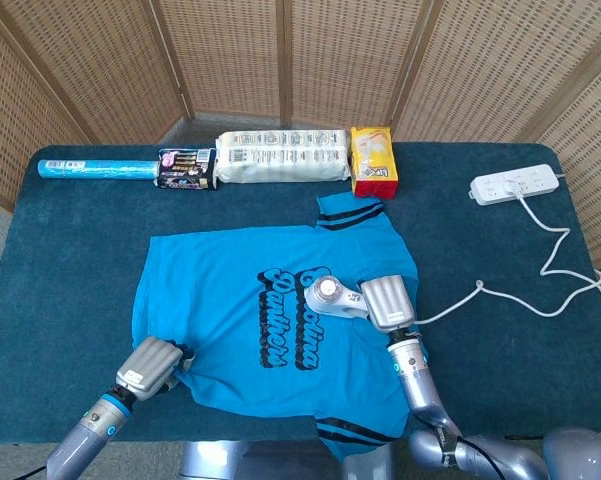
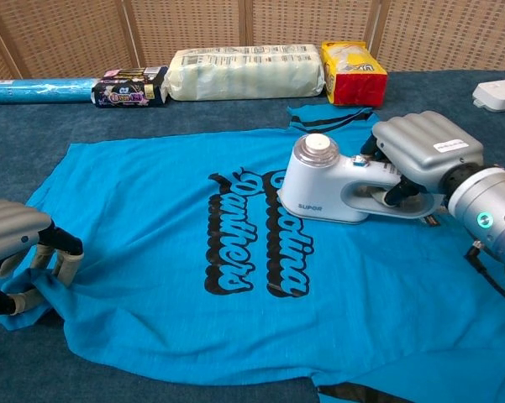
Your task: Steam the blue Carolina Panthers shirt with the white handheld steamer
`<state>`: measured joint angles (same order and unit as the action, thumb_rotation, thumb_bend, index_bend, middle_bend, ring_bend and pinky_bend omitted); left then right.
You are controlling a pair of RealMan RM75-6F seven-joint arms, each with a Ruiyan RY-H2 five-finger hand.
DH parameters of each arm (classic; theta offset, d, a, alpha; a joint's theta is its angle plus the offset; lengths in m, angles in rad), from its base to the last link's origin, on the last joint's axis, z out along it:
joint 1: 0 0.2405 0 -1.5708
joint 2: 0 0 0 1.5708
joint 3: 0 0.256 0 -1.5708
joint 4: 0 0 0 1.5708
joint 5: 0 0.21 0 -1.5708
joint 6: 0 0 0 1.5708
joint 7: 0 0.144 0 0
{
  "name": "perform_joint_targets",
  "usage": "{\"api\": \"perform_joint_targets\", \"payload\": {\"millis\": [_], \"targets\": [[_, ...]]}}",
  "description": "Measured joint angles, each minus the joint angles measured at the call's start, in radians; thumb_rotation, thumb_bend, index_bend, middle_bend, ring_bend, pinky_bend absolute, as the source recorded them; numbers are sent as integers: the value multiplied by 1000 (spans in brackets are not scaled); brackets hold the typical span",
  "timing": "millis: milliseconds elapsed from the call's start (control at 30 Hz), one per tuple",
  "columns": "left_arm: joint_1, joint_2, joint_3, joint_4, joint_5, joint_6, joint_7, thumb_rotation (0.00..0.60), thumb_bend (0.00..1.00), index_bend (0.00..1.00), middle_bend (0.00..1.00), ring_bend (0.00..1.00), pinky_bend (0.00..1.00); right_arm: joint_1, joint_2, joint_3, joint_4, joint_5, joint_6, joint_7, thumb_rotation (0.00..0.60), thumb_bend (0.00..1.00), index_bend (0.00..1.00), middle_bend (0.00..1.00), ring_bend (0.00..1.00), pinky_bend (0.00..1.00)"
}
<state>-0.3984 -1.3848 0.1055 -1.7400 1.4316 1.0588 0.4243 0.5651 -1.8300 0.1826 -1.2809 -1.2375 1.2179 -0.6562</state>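
Right hand (image 2: 427,155) grips steamer (image 2: 332,191) handle, pressing soleplate onto shirt (image 2: 235,252) lettering; left hand (image 2: 21,252) apparently pinches the hem, holding fabric taut for steaming.

Well beyond my fingers, along the far edge of the dark blue table (image 1: 60,290), I see a row: a blue roll (image 1: 95,170), a dark patterned packet (image 1: 186,169) touching it, a long white package (image 1: 280,157), then a yellow and red pack (image 1: 373,159). Far off past my right fingers lies a white power strip (image 1: 515,184) (its cable (image 1: 555,262) snaking across the cloth). Wicker screens (image 1: 280,60) stand behind.
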Motion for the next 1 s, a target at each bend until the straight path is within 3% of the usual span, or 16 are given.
{"api": "perform_joint_targets", "payload": {"millis": [667,1000], "targets": [[-2,-8,1,9,12,0,-14,600,430,571,626,566,648,-51,110,-85,-212,-45,30,-76,600,312,769,803,801,766],[-1,-9,4,10,19,3,-19,600,431,570,626,566,648,-88,140,-128,-267,-52,39,-83,600,312,769,803,801,765]]}}
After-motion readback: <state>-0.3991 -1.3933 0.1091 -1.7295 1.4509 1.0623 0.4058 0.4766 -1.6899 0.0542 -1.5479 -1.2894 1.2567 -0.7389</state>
